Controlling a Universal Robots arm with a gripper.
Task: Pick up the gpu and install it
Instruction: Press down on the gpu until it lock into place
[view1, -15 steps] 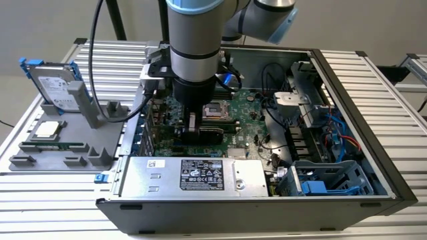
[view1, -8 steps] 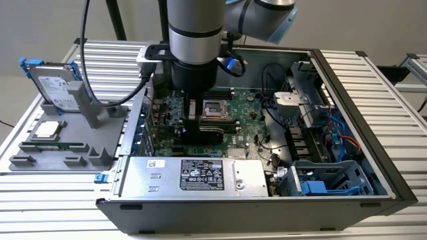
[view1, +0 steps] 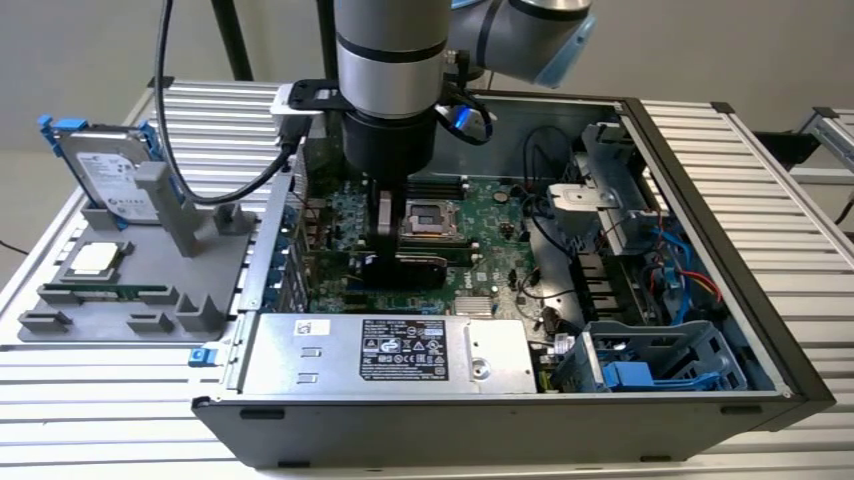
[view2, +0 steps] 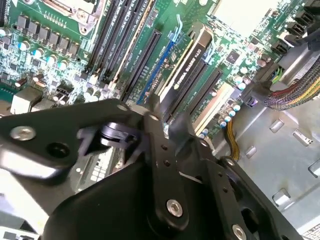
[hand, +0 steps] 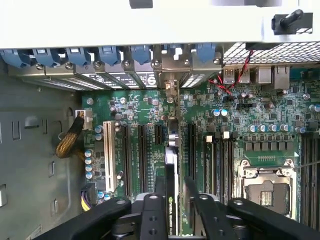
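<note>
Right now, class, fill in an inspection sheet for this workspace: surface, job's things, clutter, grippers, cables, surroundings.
Surface: slatted metal table carrying an open computer case.
Job's things: gpu standing on edge over the motherboard, lined up with an expansion slot, its bracket end towards the rear slot covers.
Clutter: hard drive with blue rails upright in a grey holder; processor chip beside it.
Grippers: gripper shut on the gpu.
Cables: black cable hanging from the arm; braided bundle inside the case.
Surroundings: plain grey wall and black stand legs behind the table, another metal frame on the right.

arm (view1: 390, 90) vertical, jaws closed, wrist down
</note>
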